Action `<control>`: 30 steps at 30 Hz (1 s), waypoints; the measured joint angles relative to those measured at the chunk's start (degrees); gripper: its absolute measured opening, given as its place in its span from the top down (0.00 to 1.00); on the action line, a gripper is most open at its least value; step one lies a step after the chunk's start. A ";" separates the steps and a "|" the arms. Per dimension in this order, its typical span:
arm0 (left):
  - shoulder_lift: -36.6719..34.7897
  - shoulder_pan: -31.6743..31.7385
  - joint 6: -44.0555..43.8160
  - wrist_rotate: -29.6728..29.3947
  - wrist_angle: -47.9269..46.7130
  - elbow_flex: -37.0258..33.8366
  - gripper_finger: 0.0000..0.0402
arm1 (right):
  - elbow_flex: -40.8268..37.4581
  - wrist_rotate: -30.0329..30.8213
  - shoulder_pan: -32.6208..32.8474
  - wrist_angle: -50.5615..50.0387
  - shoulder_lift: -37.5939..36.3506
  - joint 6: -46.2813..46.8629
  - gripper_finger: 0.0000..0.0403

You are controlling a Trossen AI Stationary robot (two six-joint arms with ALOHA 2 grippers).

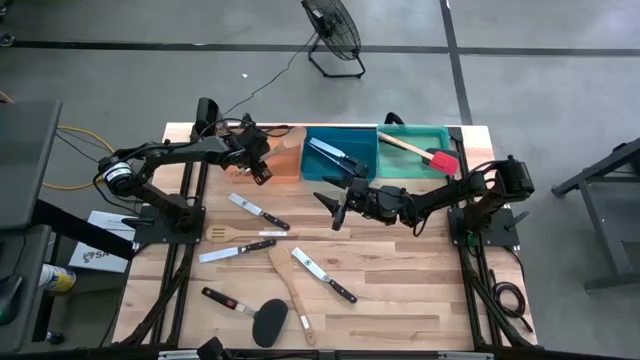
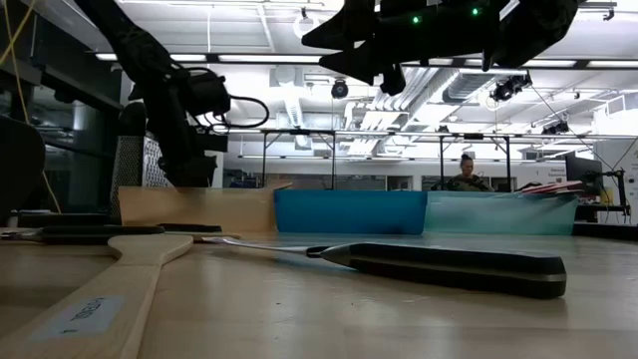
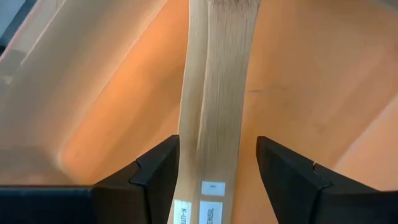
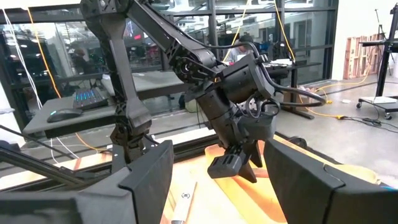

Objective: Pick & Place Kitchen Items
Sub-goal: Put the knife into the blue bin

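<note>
Orange bin (image 1: 285, 158) at table's far edge: left gripper (image 3: 217, 168) hovers over it, fingers spread either side of the wooden utensil (image 3: 214, 99), which lies inside. Judgement: open wider, then lift straight out. Right gripper (image 1: 335, 205) waits mid-table, spread, empty

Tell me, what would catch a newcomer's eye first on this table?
Probably the three coloured bins in a row at the table's far edge: orange bin, blue bin, green bin. The left gripper hangs over the orange one with a pale wooden utensil between its parted fingers. Knives and wooden tools lie scattered on the table, among them a black-headed turner near the front.
</note>
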 joint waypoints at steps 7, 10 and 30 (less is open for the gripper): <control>-0.36 0.00 -0.02 0.00 -1.25 1.12 0.48 | 0.00 -0.26 0.00 -0.20 0.00 0.00 0.40; -1.85 0.00 0.01 -0.68 -1.46 1.16 0.48 | 0.00 -0.27 0.00 -1.22 -0.02 1.11 0.40; -30.68 -3.19 -5.84 6.19 -10.04 1.18 0.48 | 9.36 2.43 2.10 -24.16 -0.02 4.82 0.40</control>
